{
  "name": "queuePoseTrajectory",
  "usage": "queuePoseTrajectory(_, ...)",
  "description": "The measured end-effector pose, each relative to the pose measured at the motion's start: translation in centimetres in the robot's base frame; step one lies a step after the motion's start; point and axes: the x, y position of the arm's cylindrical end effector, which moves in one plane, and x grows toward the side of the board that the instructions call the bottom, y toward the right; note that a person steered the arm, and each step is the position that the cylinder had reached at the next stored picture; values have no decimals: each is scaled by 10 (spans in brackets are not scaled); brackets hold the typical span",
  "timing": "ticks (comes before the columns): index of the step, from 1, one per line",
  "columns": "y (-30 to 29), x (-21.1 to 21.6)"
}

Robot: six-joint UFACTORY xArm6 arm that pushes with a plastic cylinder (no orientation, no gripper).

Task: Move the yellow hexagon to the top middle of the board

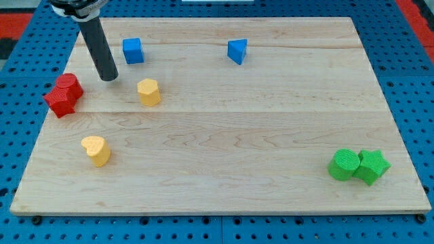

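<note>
The yellow hexagon point(148, 91) sits in the upper left of the frame, on the wooden board point(224, 135), well short of the top middle. Going from the left: two red blocks point(64, 94) huddle touching each other at the board's left edge, their shapes hard to tell apart. Below them, in the lower left, lies a yellow heart point(96, 150). My tip point(108, 78) comes next, the dark rod slanting down from the frame's top left; it ends just left of and a little above the hexagon, near but apart from it, so it is pressing on no block. A blue cube point(133, 51) stands just right of the rod, above the hexagon. Further right, near the top middle, is a blue triangle point(237, 51). Far off in the lower right, a green cylinder point(344, 165) and a green star point(372, 167) touch side by side.
</note>
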Motion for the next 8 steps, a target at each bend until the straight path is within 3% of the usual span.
queuePoseTrajectory(2, -7, 21)
queuePoseTrajectory(6, 87, 47)
queuePoseTrajectory(8, 84, 83)
